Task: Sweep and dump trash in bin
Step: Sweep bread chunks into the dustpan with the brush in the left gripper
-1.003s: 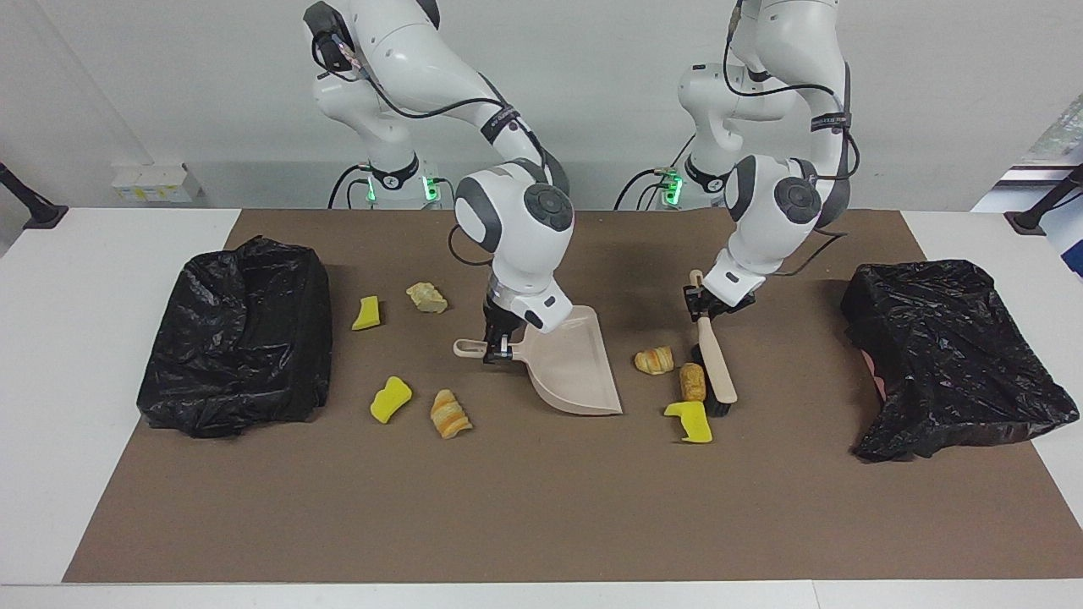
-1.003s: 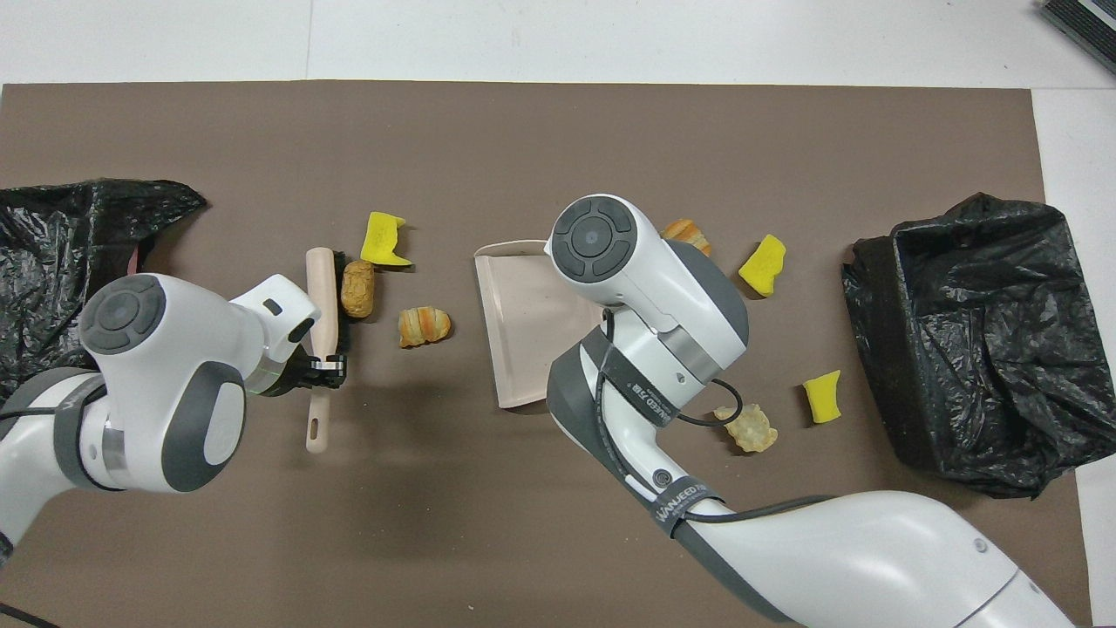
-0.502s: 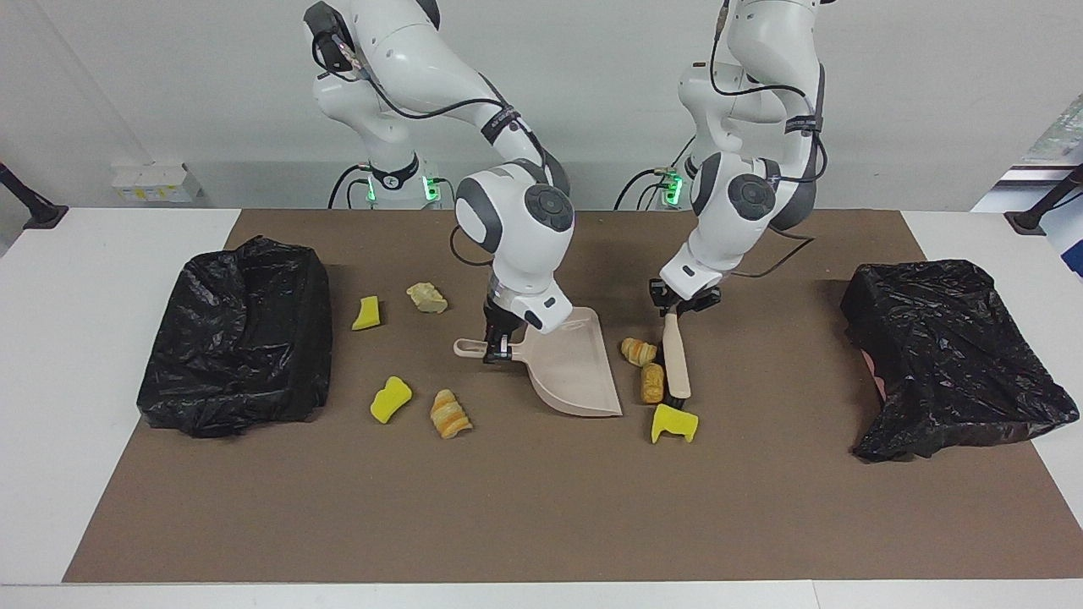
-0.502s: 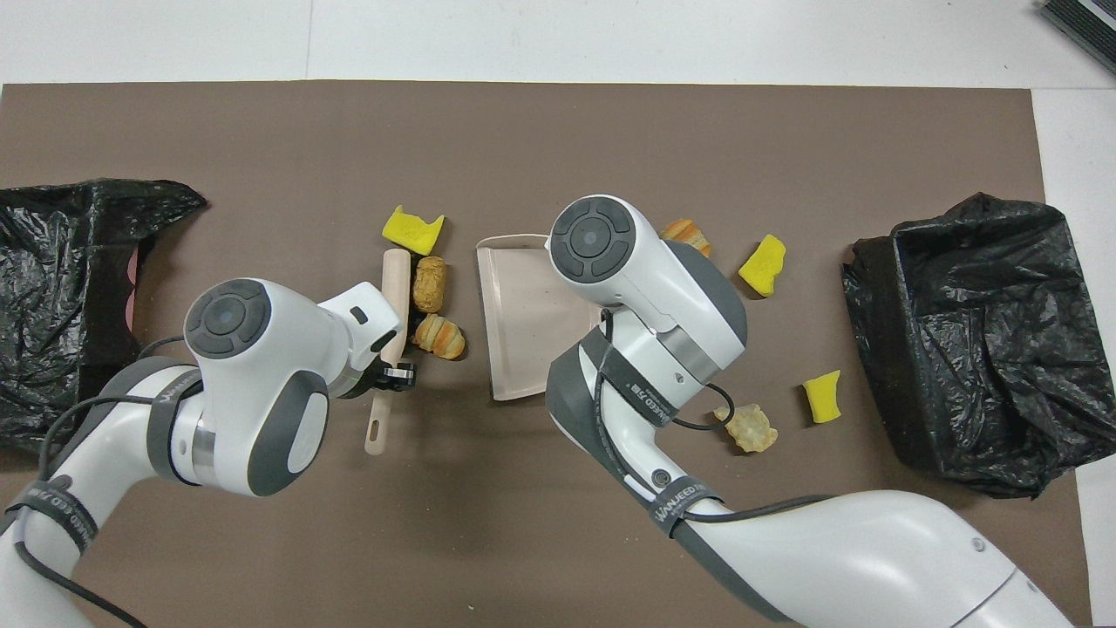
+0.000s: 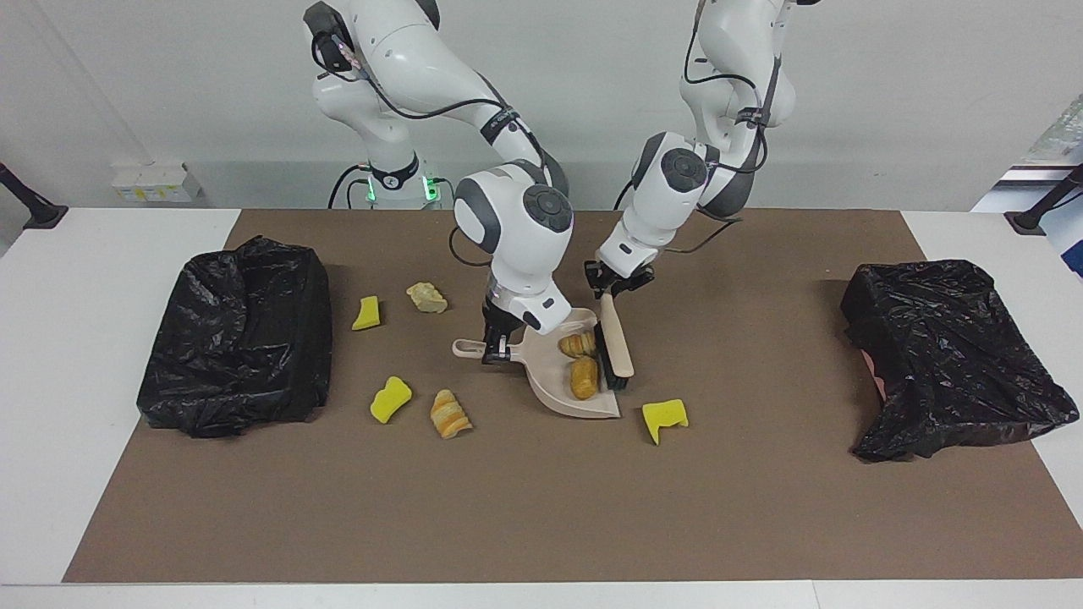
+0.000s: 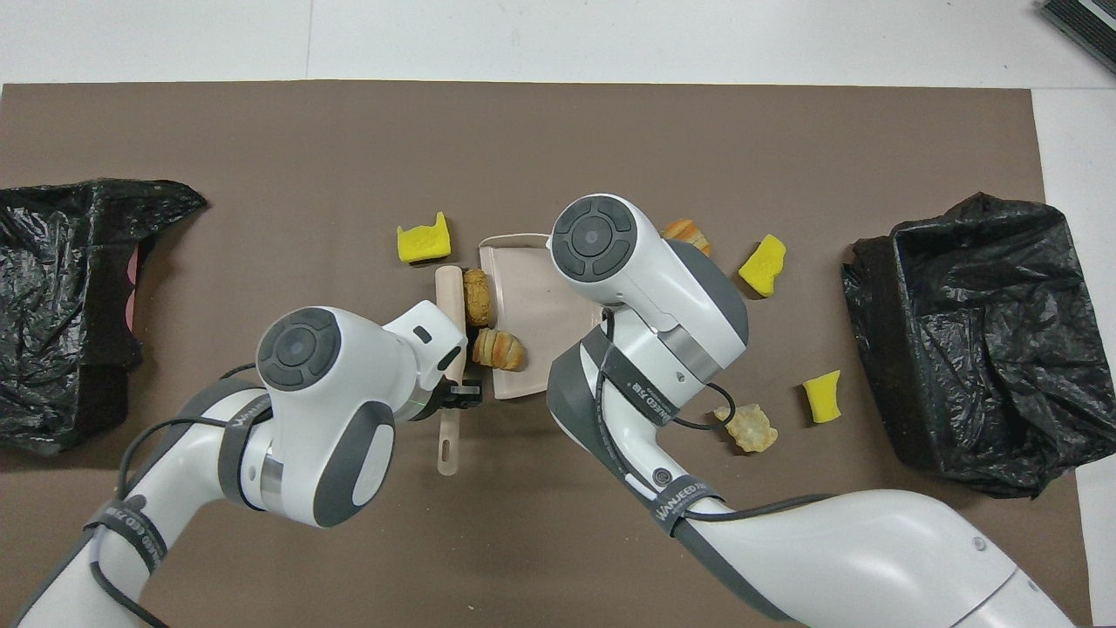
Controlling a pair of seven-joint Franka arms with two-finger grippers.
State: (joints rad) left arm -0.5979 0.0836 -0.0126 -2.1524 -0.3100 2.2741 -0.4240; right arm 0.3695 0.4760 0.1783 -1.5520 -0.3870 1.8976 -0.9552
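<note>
a: where's open room?
b: bare brown mat (image 5: 525,507) along the counter's edge farthest from the robots.
a: hidden?
b: right end effector (image 5: 499,348), pinching the dustpan (image 5: 568,372) handle, is covered from overhead.
a: contents?
b: two trash (image 5: 582,362) lumps in the pan, brush (image 5: 612,348) at their 3 o'clock in the facing view, clamped by left end effector (image 5: 611,286); five pieces lie loose.

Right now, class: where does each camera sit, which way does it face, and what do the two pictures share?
Facing view: high across the table, looking at the robots; both arms show, the left gripper shut on the brush, the right gripper on the dustpan.
Overhead view: above the robots' end, looking steeply down; arms enter from the bottom.
Shared: brush, dustpan, two bread lumps in it, yellow chunk, both black bins, turned half round.
</note>
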